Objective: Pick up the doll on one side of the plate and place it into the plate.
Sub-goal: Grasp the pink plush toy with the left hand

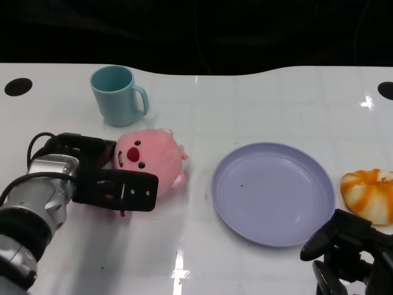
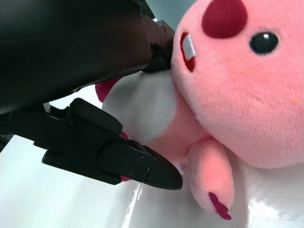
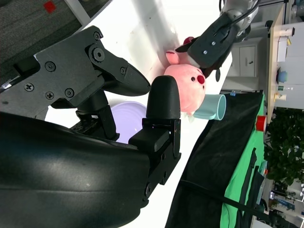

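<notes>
The pink doll lies on the white table on the side of the purple plate that is toward the robot's left arm, just beside the plate's rim but not touching it; the teal mug stands behind the doll, farther from the robot than the plate is. The doll's face looks toward the left hand, and its body lies at that hand with the head in the direction of the plate, so the long axis points roughly at the plate.

The left hand is clearly the nearer one; its fingers reach around the doll's front and belly, one above and one below in the left wrist view, and they seem to touch the plush; whether the grasp is already firm I cannot tell. The right hand rests near the plate's edge on the opposite side from the doll, close to an orange and white plush; it holds nothing, with its fingers closed.

In my judgement the coming move is a short carry from the doll's place straight across to the plate; the plate's dish is free.
</notes>
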`<control>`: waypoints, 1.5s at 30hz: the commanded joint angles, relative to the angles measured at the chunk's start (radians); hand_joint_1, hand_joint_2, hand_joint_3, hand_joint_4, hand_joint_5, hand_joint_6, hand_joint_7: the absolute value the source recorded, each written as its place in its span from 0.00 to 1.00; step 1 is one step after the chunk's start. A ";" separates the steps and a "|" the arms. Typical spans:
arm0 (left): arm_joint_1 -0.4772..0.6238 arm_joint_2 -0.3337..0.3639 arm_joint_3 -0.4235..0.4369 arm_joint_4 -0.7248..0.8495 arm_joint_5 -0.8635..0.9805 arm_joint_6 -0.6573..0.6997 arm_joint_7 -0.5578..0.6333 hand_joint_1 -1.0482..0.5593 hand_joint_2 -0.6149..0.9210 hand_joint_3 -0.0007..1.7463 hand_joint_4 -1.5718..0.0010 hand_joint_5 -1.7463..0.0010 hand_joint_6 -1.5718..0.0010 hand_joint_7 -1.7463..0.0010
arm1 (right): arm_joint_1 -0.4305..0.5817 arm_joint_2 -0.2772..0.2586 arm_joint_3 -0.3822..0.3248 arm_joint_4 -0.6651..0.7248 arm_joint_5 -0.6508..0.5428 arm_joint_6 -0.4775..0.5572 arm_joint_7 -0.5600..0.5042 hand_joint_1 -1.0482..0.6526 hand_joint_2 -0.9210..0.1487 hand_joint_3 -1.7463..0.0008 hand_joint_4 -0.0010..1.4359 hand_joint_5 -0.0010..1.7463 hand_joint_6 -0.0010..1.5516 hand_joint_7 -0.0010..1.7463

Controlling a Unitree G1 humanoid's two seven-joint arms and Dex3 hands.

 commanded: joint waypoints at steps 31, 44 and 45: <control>0.135 0.002 0.048 0.148 -0.142 -0.270 0.534 0.53 0.99 0.13 0.46 0.00 0.55 0.10 | 0.000 -0.017 -0.016 -0.003 0.012 0.000 0.005 0.46 0.30 0.42 0.47 0.98 0.38 0.78; 0.245 0.063 0.179 -0.124 -0.249 -0.285 0.489 0.56 0.78 0.57 0.44 0.00 0.58 0.00 | -0.013 -0.021 -0.014 0.013 0.010 -0.003 0.008 0.47 0.29 0.41 0.46 0.99 0.37 0.78; 0.252 0.064 0.185 -0.140 -0.250 -0.281 0.483 0.56 0.78 0.57 0.44 0.00 0.58 0.00 | -0.014 -0.022 -0.014 0.013 0.010 -0.003 0.008 0.47 0.29 0.41 0.47 0.99 0.37 0.78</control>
